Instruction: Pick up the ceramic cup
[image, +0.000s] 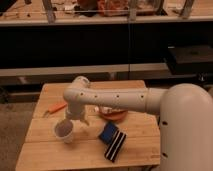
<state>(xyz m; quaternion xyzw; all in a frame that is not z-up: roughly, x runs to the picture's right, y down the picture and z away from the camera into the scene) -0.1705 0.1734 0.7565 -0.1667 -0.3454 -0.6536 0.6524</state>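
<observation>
The ceramic cup (64, 131) is a small off-white cup with a wide round rim. It sits at the front left of the wooden table (50, 155), its opening tipped toward the camera. My gripper (78, 118) hangs down from the white arm (115, 100), just above and to the right of the cup and close to its rim. Whether it touches the cup does not show.
An orange plate (116, 115) lies under the arm near the table's middle. A blue block with a black striped part (113, 140) lies at the front, right of the cup. An orange stick-like object (55, 108) lies at the left. Dark shelving (100, 45) stands behind the table.
</observation>
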